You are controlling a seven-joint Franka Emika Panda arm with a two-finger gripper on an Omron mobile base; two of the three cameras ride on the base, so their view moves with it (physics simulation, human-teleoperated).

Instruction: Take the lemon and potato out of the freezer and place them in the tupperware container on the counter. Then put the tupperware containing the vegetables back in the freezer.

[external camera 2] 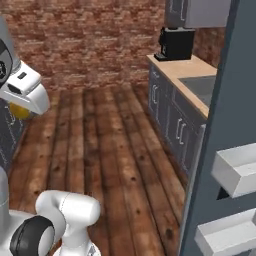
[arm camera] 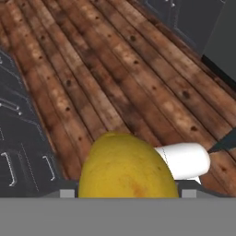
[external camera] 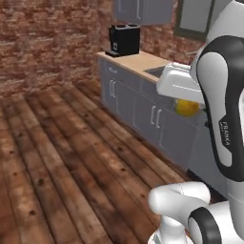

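Closest to me, the gripper (arm camera: 126,196) is closed around a yellow fruit that sits right up against the hand camera. Its bright, smooth skin with a faint orange fleck makes me take it for the lemon (arm camera: 126,168), and it is wide enough to keep the jaws well apart. From behind the arm, the same yellow lump peeks out under the white hand, carried in the air over the plank floor (external camera: 57,157) and in front of the grey base cabinets (external camera: 143,112).

I would judge the lemon light and firm, but round and slick, so a hold across its widest part is the safe one; a grip nearer either end could let it squirt free.

To the right, the freezer (external camera 2: 225,150) stands open, its dark door edge and pale door bins (external camera 2: 240,170) close by. Farther off, the counter (external camera 2: 182,67) runs back to the brick wall, with a sink basin set in it and a black coffee machine (external camera 2: 175,44) at the far end.
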